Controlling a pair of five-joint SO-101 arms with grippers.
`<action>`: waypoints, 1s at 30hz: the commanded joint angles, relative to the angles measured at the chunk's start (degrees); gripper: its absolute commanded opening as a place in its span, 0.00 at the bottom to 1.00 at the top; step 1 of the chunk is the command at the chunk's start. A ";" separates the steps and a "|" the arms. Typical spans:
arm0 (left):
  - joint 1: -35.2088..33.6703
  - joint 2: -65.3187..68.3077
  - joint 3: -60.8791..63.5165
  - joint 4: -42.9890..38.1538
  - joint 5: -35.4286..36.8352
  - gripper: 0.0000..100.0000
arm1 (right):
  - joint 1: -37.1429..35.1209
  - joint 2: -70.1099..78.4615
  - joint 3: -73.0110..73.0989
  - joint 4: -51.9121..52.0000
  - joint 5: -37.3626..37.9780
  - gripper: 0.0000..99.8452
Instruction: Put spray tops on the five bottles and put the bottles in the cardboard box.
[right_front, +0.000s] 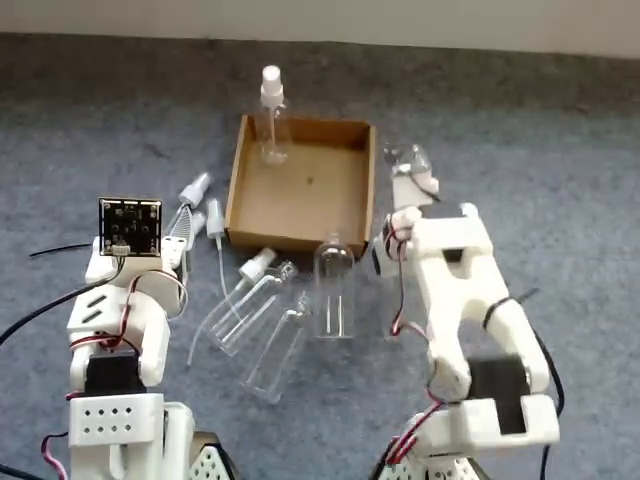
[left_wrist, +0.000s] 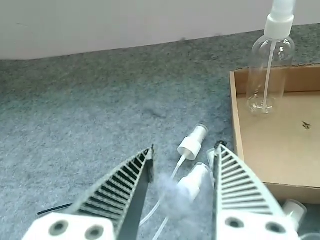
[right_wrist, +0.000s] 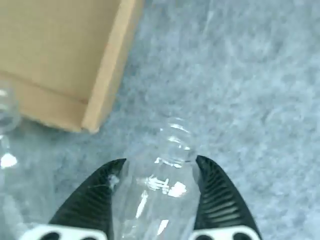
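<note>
The cardboard box (right_front: 243, 190) lies on the grey carpet, and one clear bottle with a spray top (right_front: 272, 118) stands in its far corner (left_wrist: 270, 55). My right gripper (right_front: 408, 190) is beside the box's right wall, shut on a clear topless bottle (right_front: 412, 160). The right wrist view shows that bottle (right_wrist: 167, 175) between the fingers of the right gripper (right_wrist: 160, 162). My left gripper (left_wrist: 185, 149) hangs open over two loose spray tops (left_wrist: 192, 142) left of the box (left_wrist: 280, 145). In the high view the left gripper (right_front: 183, 228) is near those tops (right_front: 195, 188).
In front of the box lie three more clear bottles: one topless (right_front: 335, 285), one with a loose white top beside it, one nearer me (right_front: 278, 342). A box corner (right_wrist: 95, 100) is close to the held bottle. Open carpet stretches to the far left and right.
</note>
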 joint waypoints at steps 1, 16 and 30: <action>0.66 -0.40 -0.40 -0.79 0.62 0.18 | 1.01 6.81 -13.76 3.56 3.25 0.02; 0.75 -0.40 -0.40 -0.79 0.62 0.18 | 0.04 14.81 -25.54 10.15 3.52 0.20; 0.75 -0.40 -0.40 -0.79 0.62 0.18 | -0.04 14.99 -25.27 10.07 3.43 0.31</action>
